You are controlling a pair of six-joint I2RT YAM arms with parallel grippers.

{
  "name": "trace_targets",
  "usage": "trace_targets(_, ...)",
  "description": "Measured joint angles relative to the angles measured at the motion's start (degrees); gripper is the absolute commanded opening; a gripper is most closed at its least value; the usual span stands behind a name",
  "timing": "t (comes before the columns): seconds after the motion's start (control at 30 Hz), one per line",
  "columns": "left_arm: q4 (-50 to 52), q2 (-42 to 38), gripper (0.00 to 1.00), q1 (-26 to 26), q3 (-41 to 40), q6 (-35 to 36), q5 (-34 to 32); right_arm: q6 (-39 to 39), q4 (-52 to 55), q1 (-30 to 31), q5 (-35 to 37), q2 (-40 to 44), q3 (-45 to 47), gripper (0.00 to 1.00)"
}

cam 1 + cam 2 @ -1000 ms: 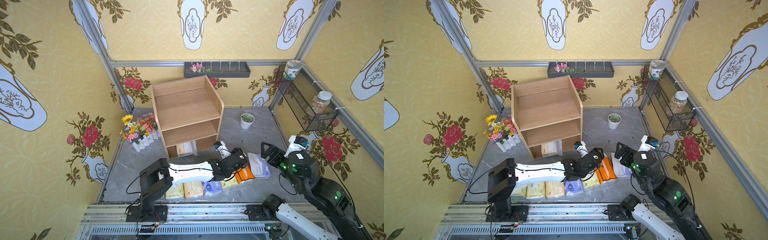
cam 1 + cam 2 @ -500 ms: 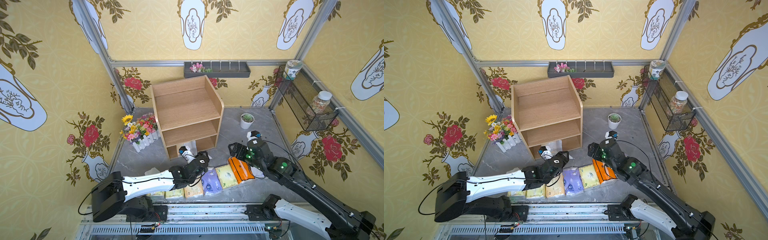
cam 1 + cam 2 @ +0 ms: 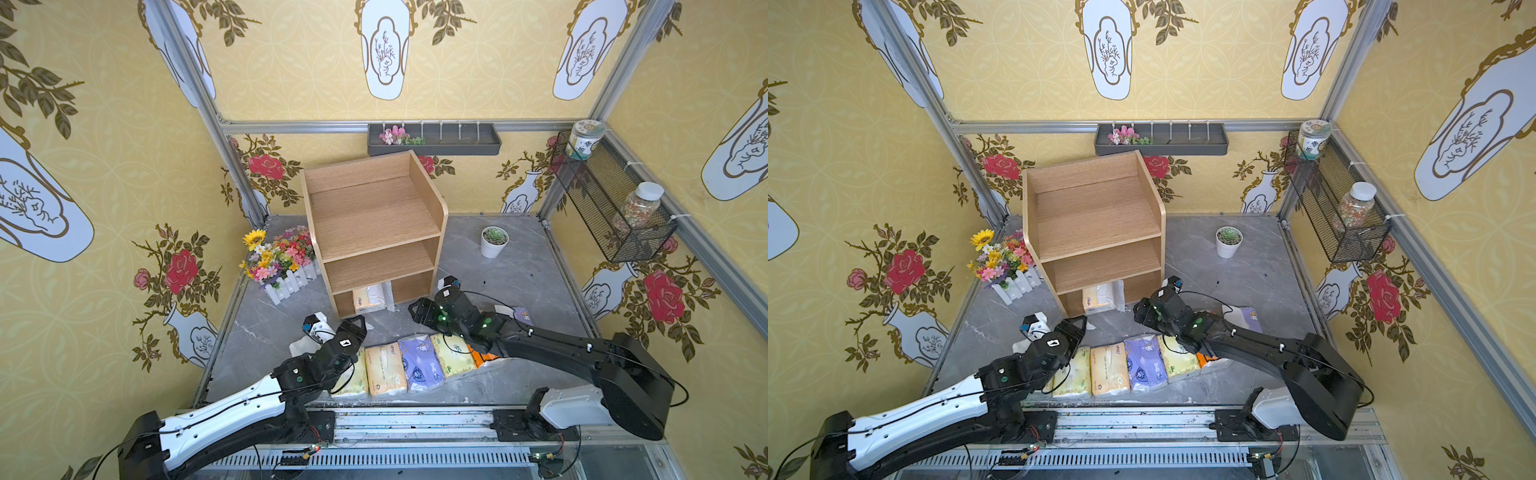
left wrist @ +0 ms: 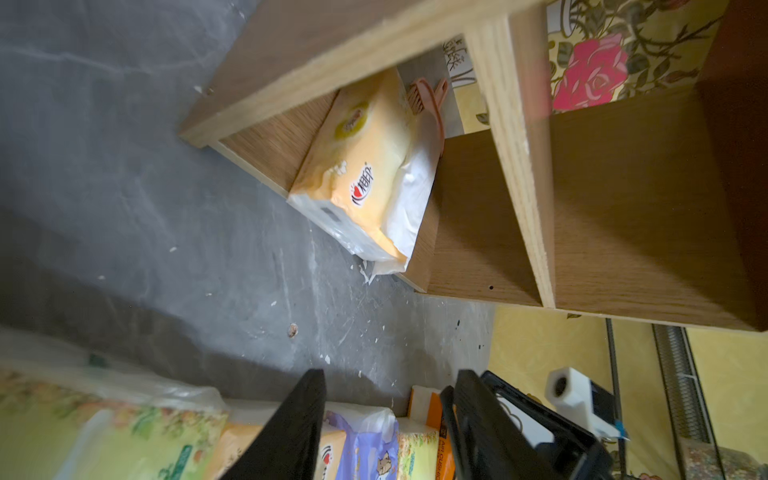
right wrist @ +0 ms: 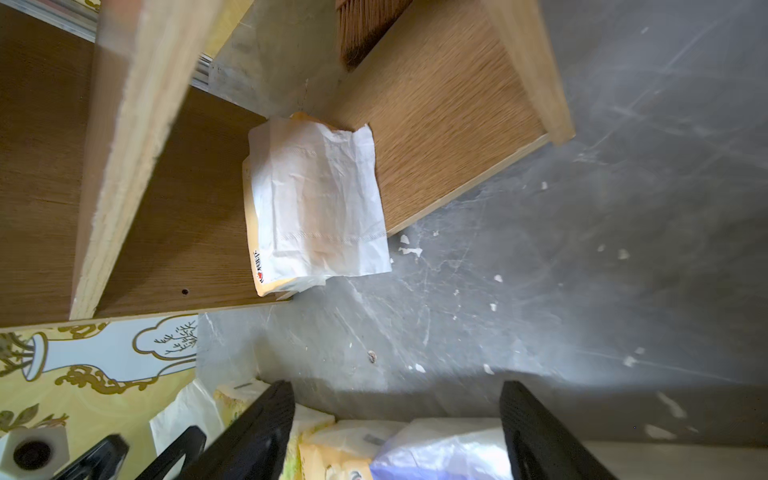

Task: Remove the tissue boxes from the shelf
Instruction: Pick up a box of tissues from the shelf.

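The light-wood shelf (image 3: 374, 216) (image 3: 1096, 216) stands at the back. Its top and middle tiers are bare. One pale yellow tissue box (image 3: 368, 299) (image 3: 1098, 298) lies in the bottom tier with white tissue spilling off it (image 4: 365, 174) (image 5: 316, 199). Several tissue boxes lie in a row on the floor in front, among them a cream one (image 3: 386, 368), a lavender one (image 3: 419, 363) and an orange one (image 3: 478, 358). My left gripper (image 3: 356, 323) (image 4: 386, 374) is open and empty, left of the shelf's opening. My right gripper (image 3: 415, 311) (image 5: 397, 384) is open and empty, just right of it.
Another lavender pack (image 3: 521, 316) lies behind my right arm. A flower fence (image 3: 282, 262) stands left of the shelf and a small potted succulent (image 3: 494, 241) to its right. A dark wall tray (image 3: 432, 139) and a wire basket (image 3: 615, 208) with jars hang on the walls. Loose white tissue (image 3: 303, 345) lies by my left wrist.
My left arm swung left from the right end of the floor row to the front of the shelf. My right arm reached left toward the bottom tier, its jaws narrowing slightly.
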State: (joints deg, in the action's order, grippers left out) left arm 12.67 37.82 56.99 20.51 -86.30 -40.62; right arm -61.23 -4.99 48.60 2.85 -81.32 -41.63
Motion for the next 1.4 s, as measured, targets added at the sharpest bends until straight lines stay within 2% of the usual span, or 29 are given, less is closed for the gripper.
trace_targets(0.27, 7.21, -9.14, 0.57, -2.73, -1.40, -0.76, -0.13, -3.54, -16.46, 2.49, 0.20, -12.17, 0.11, 0.70)
trace_targets(0.63, 10.60, -11.34, 0.58, -2.97, -1.51, -2.80, -1.46, -6.27, -31.08, 3.10, 0.28, -20.11, -0.96, 0.64)
trace_targets(1.03, 11.39, -11.32, 0.58, -2.97, -1.51, -4.17, -1.62, -7.78, -38.71, 1.70, 0.39, -24.70, -2.32, 0.49)
trace_targets(1.4, 11.41, -11.32, 0.58, -2.97, -1.57, -5.18, -1.60, -7.98, -40.30, 1.25, -0.61, -27.82, -4.74, 0.39)
